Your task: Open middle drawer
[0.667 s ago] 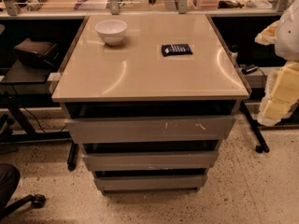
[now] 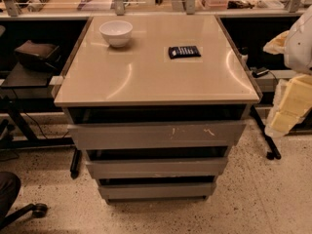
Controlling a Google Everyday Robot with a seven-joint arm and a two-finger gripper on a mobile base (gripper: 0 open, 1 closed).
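A grey cabinet with three drawer fronts stands under a beige tabletop (image 2: 146,77). The top front (image 2: 122,136) is the tallest and has white scuff marks. The middle drawer (image 2: 156,167) is the plain front below it, and it looks shut, with a dark gap above it. The bottom front (image 2: 156,191) is the slimmest. My arm with the gripper (image 2: 291,104) shows as white and yellowish shapes at the right edge. It is to the right of the cabinet, apart from all the drawers.
A white bowl (image 2: 116,33) and a black flat object (image 2: 184,51) lie on the tabletop. Dark benches with clutter flank the cabinet on both sides. A chair base with a castor (image 2: 29,211) is at the lower left. Speckled floor lies in front.
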